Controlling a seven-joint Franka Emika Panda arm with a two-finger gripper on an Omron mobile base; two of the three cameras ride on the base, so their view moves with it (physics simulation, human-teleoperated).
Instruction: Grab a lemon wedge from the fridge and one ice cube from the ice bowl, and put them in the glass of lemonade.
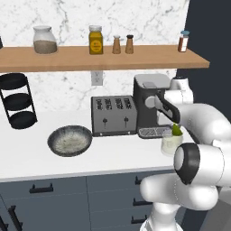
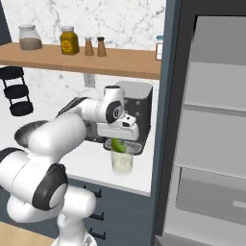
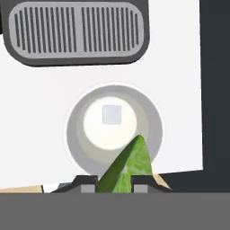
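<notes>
lemon wedge [image 3: 127, 165], yellow-green, sits pinched between the two dark tips of the gripper [image 3: 115, 182], whose jaws are nearly closed on it. it hangs right above the glass of lemonade [image 3: 114, 130], a clear tumbler with pale liquid and a small square ice cube [image 3: 111, 114] floating in the middle. the glass stands on the white counter [image 1: 27, 149] just in front of the coffee machine [image 1: 146, 101] and its grated drip tray [image 3: 76, 29]. a toaster [image 1: 113, 115] sits beside the machine, the ice bowl [image 1: 70, 140] farther left, the fridge [image 2: 211, 120] to the right with its door open.
</notes>
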